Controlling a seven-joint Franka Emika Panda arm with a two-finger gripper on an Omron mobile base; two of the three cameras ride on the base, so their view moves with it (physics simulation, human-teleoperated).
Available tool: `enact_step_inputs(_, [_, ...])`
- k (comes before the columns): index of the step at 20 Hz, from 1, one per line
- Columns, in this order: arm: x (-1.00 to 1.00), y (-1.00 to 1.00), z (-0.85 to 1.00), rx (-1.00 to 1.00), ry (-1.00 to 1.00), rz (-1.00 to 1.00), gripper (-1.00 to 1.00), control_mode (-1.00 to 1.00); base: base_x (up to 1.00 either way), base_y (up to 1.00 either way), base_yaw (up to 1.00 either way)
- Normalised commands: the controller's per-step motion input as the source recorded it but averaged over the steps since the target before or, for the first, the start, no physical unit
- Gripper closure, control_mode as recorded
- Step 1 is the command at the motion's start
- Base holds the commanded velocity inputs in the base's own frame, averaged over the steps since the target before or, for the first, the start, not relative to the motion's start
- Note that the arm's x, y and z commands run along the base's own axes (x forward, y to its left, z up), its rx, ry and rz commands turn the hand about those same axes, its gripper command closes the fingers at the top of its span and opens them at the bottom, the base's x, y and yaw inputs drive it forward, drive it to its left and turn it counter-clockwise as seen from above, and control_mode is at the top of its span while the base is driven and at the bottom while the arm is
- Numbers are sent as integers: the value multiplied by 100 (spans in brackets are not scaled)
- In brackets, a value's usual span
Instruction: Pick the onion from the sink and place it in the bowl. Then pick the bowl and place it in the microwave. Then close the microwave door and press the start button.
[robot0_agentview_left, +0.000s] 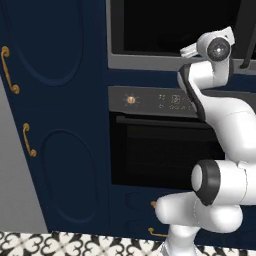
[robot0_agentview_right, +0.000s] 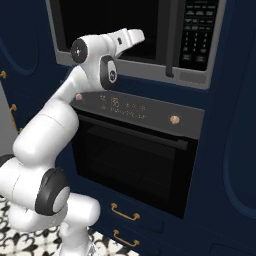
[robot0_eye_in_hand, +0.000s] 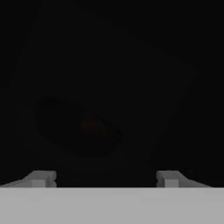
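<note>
Two finger tips (robot0_eye_in_hand: 41, 178) at the near edge of the hand view, set wide apart with nothing between them: gripper (robot0_eye_in_hand: 105, 178) open and holding nothing. Beyond the tips, near-black dark. Just ahead, a faint round shape, likely the bowl (robot0_eye_in_hand: 52, 131), with a dim orange-red smudge inside it toward its right, likely the onion (robot0_eye_in_hand: 94, 127); too dark to be sure of either. No touch between tips and bowl, as far as can be told.

Seen from the right base, hand (robot0_agentview_right: 131, 36) in front of the closed dark glass door of the microwave (robot0_agentview_right: 150, 75), outside it, on the left half of the door. Narrow keypad (robot0_agentview_right: 199, 35) to the right of the door, well apart from the hand. Whether the dark upright strip just left of the keypad is the door's edge, cannot tell.

Directly below the microwave, an oven (robot0_agentview_right: 135, 160) with a dark glass front, a bar handle across its top and a control strip with gold knobs (robot0_agentview_right: 174, 119). Arm (robot0_agentview_left: 220, 115) rising in front of the oven, elbow bent, wrist level with the microwave's lower frame. Around both appliances, navy cabinets (robot0_agentview_left: 60, 150) with gold handles (robot0_agentview_left: 28, 140). At the bottom, black-and-white patterned floor (robot0_agentview_left: 75, 245).
</note>
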Motion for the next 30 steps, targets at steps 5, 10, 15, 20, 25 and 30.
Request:
enact_step_inputs(5, [-14,-3,-7,11,-4,2,-100,-100,0,0,0])
enact_step_inputs(10, [-71,9,36,25,0,0,-100,-100,0,0,0])
enact_step_inputs(15, [-77,13,16,24,0,0,-100,-100,0,0,0])
enact_step_inputs(20, [-92,9,-2,6,-11,0,100,-100,0,0,0])
enact_step_inputs(25, [-100,2,-6,0,-15,0,100,-100,0,0,0])
enact_step_inputs(30, [-89,-5,4,0,-11,-6,100,-100,0,0,0])
